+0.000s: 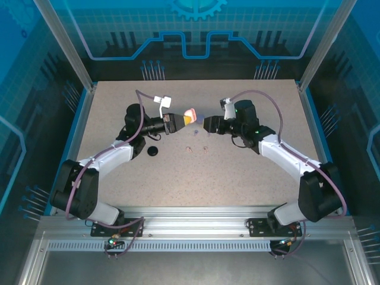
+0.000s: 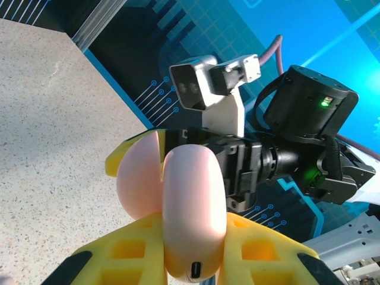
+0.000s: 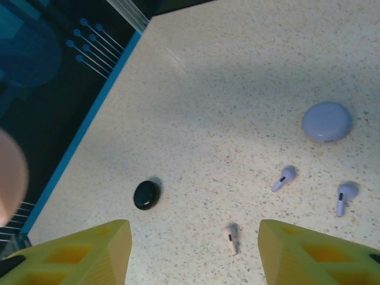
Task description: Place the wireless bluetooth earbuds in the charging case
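From above, the left gripper (image 1: 184,120) is clamped on the pink charging case (image 1: 191,113), aloft just beside the right gripper (image 1: 208,125); a bump could twist it loose. Its own wrist view shows the case apparently hinged open, unobstructed. The right wrist view shows that claw's fingers (image 3: 77,249) apart and empty over tiny earbuds (image 3: 284,178) on the table (image 3: 237,71), between a black case (image 3: 146,195) and a purple case (image 3: 326,122), where a poor pinch could easily skid them.

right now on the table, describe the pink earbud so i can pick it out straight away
On the speckled table, find the round purple case. Three tiny stemmed earbuds lie loose below it in the right wrist view. The pink earbud is the one farthest from that case, pale pink beside the two purple earbuds.
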`<action>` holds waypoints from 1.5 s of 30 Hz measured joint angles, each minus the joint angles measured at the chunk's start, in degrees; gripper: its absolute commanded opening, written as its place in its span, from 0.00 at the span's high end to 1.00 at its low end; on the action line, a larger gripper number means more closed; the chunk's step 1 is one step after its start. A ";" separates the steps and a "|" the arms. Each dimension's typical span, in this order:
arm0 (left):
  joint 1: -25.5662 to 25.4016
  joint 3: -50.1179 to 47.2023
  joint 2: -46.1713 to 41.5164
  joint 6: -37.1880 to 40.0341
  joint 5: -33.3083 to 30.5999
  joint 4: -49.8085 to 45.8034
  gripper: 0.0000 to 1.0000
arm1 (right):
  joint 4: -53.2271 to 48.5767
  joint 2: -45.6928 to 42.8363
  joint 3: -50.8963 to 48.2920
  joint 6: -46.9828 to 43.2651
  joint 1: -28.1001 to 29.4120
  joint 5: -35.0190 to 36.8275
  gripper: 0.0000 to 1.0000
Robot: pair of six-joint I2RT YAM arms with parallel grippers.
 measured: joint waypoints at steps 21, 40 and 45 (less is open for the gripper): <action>0.00 0.00 0.00 -0.20 -0.02 2.60 1.00 | 8.13 -1.44 0.28 3.39 0.85 -9.75 0.47; -0.07 -0.02 0.11 -0.72 0.00 3.72 1.00 | 8.85 2.75 3.96 4.02 2.27 -9.51 0.60; -0.11 -0.02 0.24 -1.66 -0.02 4.87 1.00 | 8.83 3.26 4.92 4.35 2.32 -9.53 0.67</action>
